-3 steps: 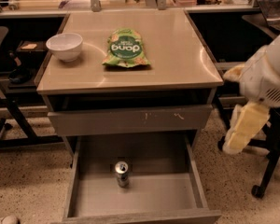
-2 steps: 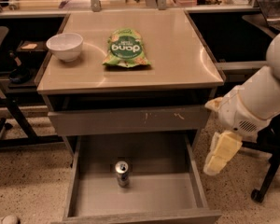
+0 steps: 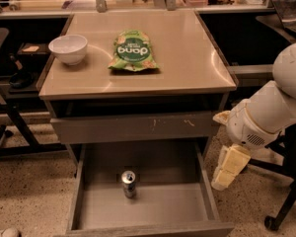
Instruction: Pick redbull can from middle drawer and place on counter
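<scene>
The redbull can (image 3: 129, 183) stands upright on the grey floor of the open middle drawer (image 3: 148, 209), near its centre and a little left. The tan counter (image 3: 187, 63) tops the cabinet above. My gripper (image 3: 226, 171) hangs at the end of the white arm, just outside the drawer's right wall, to the right of the can and apart from it. It holds nothing that I can see.
A white bowl (image 3: 68, 48) and a green snack bag (image 3: 132, 51) lie on the counter. A closed drawer front with pale scratch marks (image 3: 138, 126) sits above the open drawer. Dark desks flank the cabinet; a chair base (image 3: 281, 209) stands at right.
The arm and gripper have moved left and down, from beside the cabinet's right side toward the open drawer's right wall. The can has not moved.
</scene>
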`<state>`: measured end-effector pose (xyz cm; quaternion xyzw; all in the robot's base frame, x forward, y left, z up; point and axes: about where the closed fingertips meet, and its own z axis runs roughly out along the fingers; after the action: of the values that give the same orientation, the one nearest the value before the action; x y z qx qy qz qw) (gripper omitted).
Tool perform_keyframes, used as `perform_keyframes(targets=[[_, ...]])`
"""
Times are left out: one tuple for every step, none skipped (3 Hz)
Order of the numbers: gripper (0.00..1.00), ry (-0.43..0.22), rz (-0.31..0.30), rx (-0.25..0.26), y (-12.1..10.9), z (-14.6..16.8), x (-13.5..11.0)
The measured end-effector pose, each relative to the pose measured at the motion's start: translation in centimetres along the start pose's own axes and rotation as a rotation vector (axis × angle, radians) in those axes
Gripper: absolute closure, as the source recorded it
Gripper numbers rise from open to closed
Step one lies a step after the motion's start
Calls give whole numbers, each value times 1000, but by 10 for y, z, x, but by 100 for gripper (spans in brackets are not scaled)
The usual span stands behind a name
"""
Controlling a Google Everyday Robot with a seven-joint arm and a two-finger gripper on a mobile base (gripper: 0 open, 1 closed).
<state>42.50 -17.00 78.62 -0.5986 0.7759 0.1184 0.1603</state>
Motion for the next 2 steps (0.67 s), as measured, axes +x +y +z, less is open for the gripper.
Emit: perform_keyframes(targets=[[0, -21, 8, 7, 3, 22, 1], [0, -101, 22, 0, 2, 77, -2]])
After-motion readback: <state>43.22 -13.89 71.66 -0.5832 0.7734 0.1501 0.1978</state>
